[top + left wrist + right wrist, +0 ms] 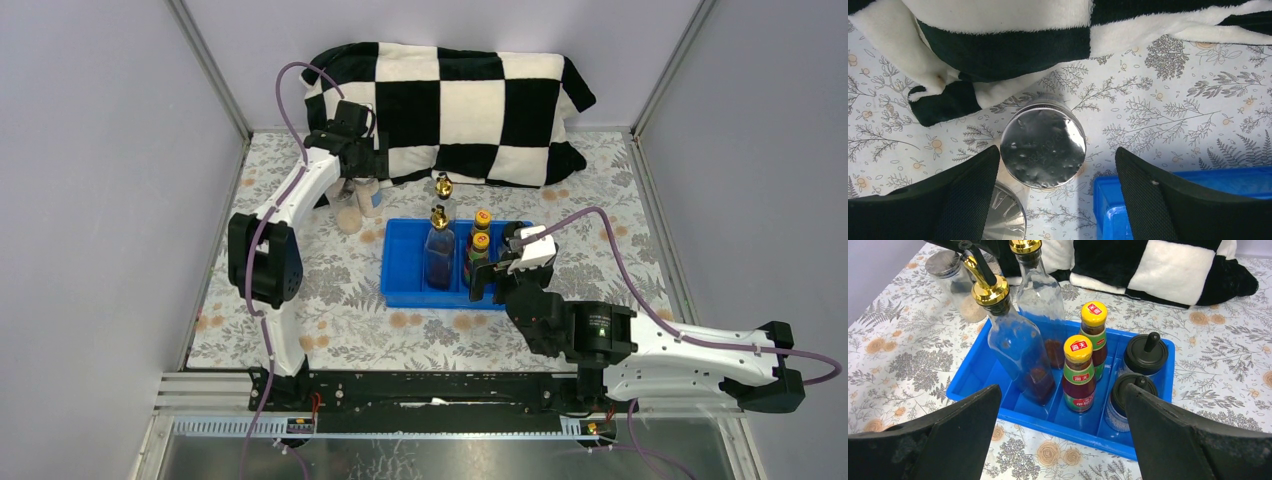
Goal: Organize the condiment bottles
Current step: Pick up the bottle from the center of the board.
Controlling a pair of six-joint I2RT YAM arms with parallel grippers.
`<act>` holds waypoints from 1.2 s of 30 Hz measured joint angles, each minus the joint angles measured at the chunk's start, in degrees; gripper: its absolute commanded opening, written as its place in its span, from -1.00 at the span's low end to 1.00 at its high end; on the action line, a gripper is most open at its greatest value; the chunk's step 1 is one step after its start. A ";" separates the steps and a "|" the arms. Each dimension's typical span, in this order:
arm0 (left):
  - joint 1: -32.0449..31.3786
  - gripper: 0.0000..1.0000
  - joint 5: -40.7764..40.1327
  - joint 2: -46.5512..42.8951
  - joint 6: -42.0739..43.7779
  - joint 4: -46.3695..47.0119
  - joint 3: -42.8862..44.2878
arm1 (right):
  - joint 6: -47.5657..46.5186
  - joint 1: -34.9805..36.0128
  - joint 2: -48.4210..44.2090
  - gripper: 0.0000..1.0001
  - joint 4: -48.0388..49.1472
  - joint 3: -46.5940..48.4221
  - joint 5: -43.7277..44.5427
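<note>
Fixed view high and behind, left wrist straight down on a jar (1043, 150) close under the left gripper (1057, 152), right wrist slanting forward, blue tray (988, 377) in all three.

Floral-cloth table (300, 320): blue tray (400, 285), checkered blanket (460, 110) (far edge), two grey-lidded jars (350, 216).

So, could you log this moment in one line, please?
left gripper: open above grey-lidded jar | right gripper: open near blue tray | second jar: outside tray

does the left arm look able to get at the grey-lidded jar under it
Probably yes: the left gripper hangs over the grey-lidded jar, jaws open wider than its lid. The second jar stands close beside it by one finger and might get bumped; the blue tray lies off to the side.
</note>
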 measured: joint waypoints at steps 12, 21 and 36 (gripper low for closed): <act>0.02 0.39 0.20 0.61 -0.02 0.04 0.00 | 0.46 0.00 -1.01 0.99 0.68 -2.60 -0.42; 0.02 0.24 -0.07 0.87 -0.13 0.04 -0.02 | 0.87 0.00 -1.90 0.99 1.07 -2.99 -0.44; -0.42 0.15 0.61 -4.79 -1.11 -0.90 -3.13 | 1.73 0.00 -2.05 0.99 1.16 -4.26 -1.40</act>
